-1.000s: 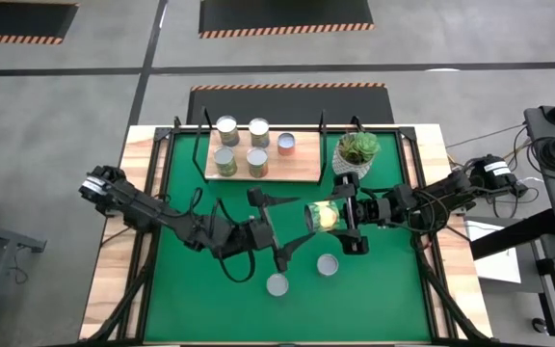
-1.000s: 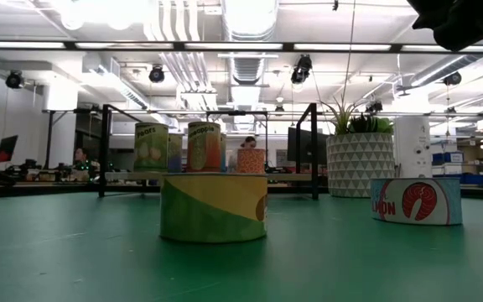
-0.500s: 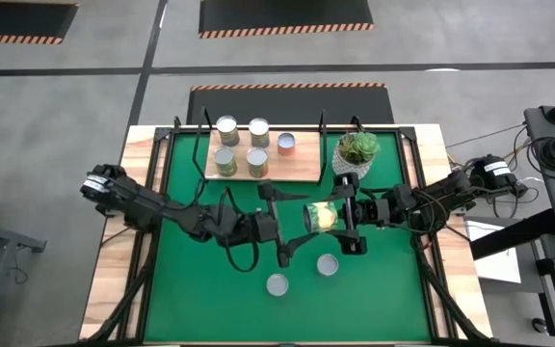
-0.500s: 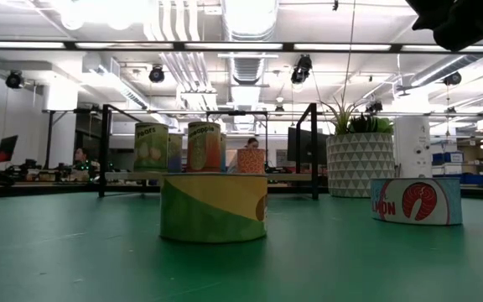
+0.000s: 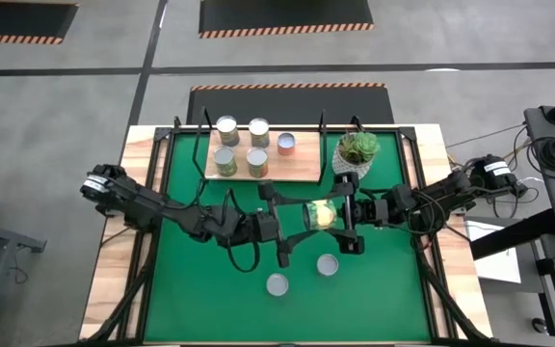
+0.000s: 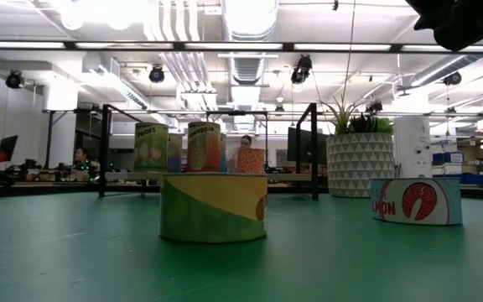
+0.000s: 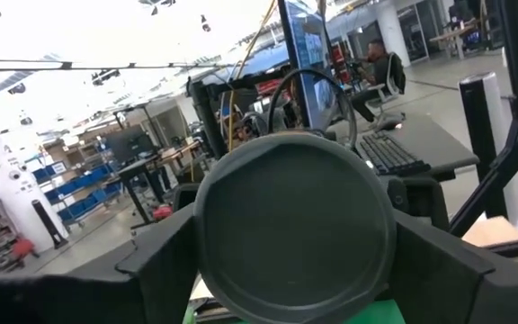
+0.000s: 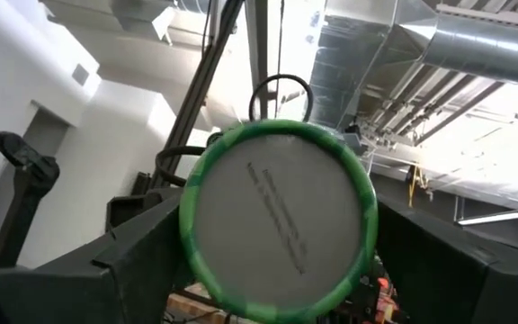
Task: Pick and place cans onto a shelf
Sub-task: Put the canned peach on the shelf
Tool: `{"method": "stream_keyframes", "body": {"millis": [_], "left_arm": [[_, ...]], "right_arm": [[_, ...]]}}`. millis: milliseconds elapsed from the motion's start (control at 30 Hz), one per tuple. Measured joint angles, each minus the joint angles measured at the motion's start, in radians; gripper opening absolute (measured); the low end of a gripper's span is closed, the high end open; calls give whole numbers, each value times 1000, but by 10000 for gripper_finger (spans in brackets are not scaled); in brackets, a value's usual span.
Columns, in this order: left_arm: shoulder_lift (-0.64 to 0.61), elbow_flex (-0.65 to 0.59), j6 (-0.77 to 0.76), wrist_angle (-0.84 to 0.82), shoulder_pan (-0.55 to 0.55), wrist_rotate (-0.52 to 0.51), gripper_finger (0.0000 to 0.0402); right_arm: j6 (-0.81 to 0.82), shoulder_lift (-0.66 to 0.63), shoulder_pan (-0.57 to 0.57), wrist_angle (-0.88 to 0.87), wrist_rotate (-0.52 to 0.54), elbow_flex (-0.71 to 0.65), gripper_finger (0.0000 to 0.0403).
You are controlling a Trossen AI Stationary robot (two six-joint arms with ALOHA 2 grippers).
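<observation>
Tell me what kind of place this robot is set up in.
Probably a robotics lab or workshop in an industrial hall. The low view shows exposed ceiling ducts and workbenches behind the green mat; the high view shows hazard-striped floor markings beyond the table.

Legible lettering is scarce. In the low view, the short pale-blue can standing at the right on the green mat bears the red letters "MON" beside a red fish-steak emblem; the start of the word is cut off by the can's curve. The tall green can on the far shelf carries a line of pale lettering near its top rim, too small to read. In the right wrist view, the grey end of the green-rimmed can shows two lines of small stamped code, not legible. No other text, brand or number can be read.
</observation>
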Motion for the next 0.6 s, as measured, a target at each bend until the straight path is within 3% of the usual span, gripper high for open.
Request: {"method": "stream_keyframes", "body": {"millis": [233, 400, 500, 600], "left_arm": [[-3, 0, 10, -33, -7, -51, 283], [-46, 0, 4, -198, -34, -335, 283], [-69, 0, -64, -363, -39, -527, 283], [-94, 3, -226, -539, -4, -544, 283]], "right_arm": [[-4, -8, 0, -6, 9, 0, 353], [4, -57, 0, -88, 98, 6, 353], [12, -109, 0, -262, 173, 42, 353], [11, -169, 0, -563, 246, 121, 353]]}}
